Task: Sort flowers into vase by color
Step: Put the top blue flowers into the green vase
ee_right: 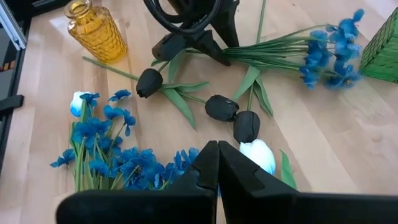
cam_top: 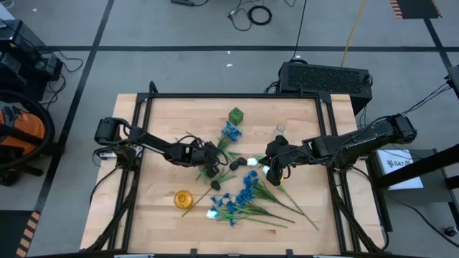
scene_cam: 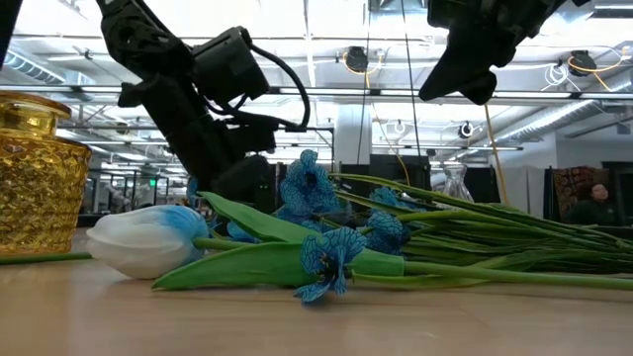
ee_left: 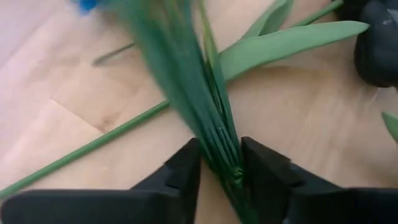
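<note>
A bunch of blue flowers (ee_right: 326, 53) lies mid-table, blooms toward a green vase (cam_top: 236, 115). My left gripper (ee_left: 219, 144) is shut on the bunch's green stems; the high view shows it (cam_top: 210, 165) at the table's middle. My right gripper (ee_right: 217, 163) is shut and holds nothing, hovering above a white tulip (ee_right: 256, 152) and two dark tulips (ee_right: 221, 107). A third dark tulip (ee_right: 149, 81) lies flat farther left. More blue flowers (cam_top: 244, 197) and another white tulip (scene_cam: 148, 237) lie toward the near edge, beside a yellow vase (cam_top: 183, 198). My left gripper pinches a bundle of several thin green stems (ee_left: 219, 163) between its two fingers, at the part away from the blooms. The fingers (ee_left: 186, 171) come slanting down from the table's left and lie across the stems. The bloom end (cam_top: 229, 132) rests on the table by the green vase.
A clear glass vase (cam_top: 280, 129) stands far right of centre. Long green stems and leaves (cam_top: 287, 204) fan toward the near right. The black table frame (cam_top: 237, 95) runs along the far edge. Bare wood shows at the table's left (cam_top: 154, 186).
</note>
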